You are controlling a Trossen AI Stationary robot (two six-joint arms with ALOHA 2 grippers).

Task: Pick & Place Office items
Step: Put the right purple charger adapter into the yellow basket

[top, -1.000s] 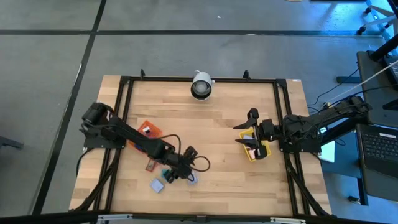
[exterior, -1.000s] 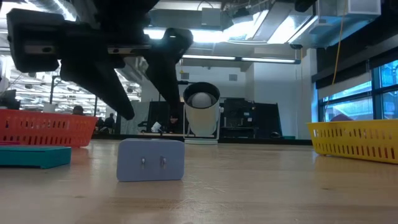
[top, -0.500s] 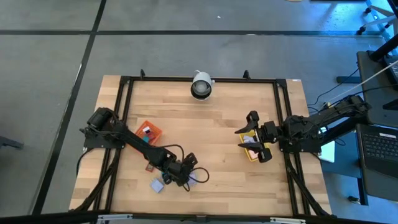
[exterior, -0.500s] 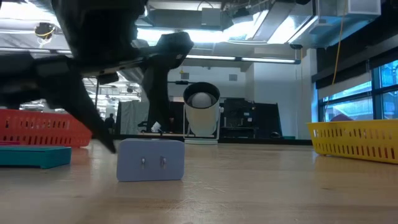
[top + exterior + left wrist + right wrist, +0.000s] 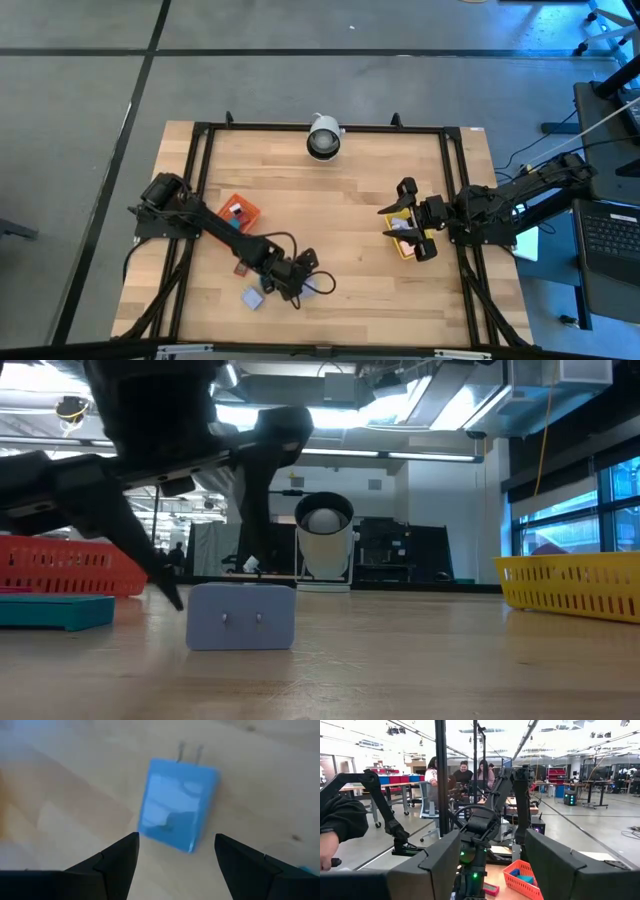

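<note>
Left gripper [image 5: 172, 851] hangs released over the blue plug adapter [image 5: 177, 803]; light, rigid, slick: pinch its flat sides, below the prongs.

left gripper [image 5: 283, 291] – low, fingers apart | right gripper [image 5: 408, 224] – raised, fingers apart

Plug block [image 5: 253, 298] ahead of left gripper [image 5: 284, 292]

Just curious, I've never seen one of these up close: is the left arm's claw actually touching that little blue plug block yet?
Apart. In the left wrist view, bare wood shows between the open left gripper and the blue plug block, which lies flat just beyond the jaws.
</note>
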